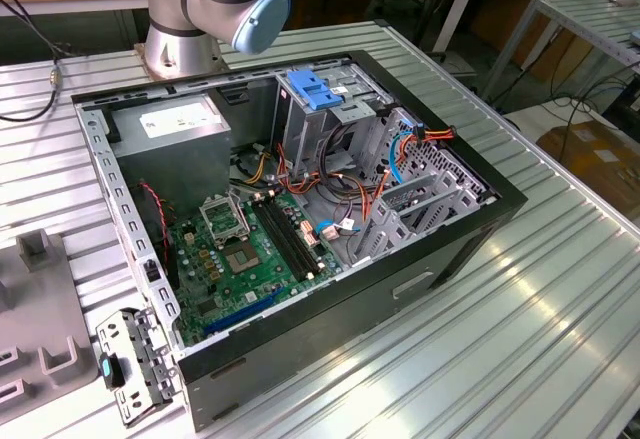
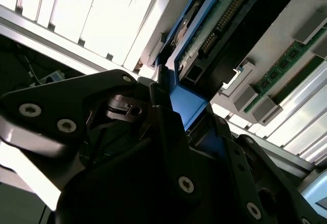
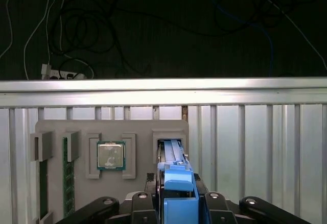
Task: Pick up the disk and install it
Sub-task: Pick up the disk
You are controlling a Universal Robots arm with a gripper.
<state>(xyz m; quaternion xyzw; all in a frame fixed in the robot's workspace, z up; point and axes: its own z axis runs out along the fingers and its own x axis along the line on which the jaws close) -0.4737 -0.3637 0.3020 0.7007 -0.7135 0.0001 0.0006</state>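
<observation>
The pincer (image 3: 178,206) was clamped on the disk (image 3: 176,180). Its fingers (image 2: 166,122) pressed on the blue side rail, and the drive stood on edge between them. In the second wrist view the disk's green circuit board (image 2: 196,45) faced out past the fingers.

Just beyond the pincer, the grey holder tray (image 3: 143,127) lay on the ribbed metal worktop (image 3: 255,147). The disk's far end lined up with the tray's slot, though I could not say for sure whether it sat in the slot or hung just clear of it. A processor chip (image 3: 111,156) rested in the pocket beside that slot, and memory sticks (image 3: 66,175) stood in grooves past the chip.

In the exterior view the open computer case (image 1: 450,249) lay on the worktop, to the exterior view's right of the tray. A blue drive caddy (image 1: 315,89) sat at the case's far side, and the arm's base (image 1: 185,39) stood beyond that.
</observation>
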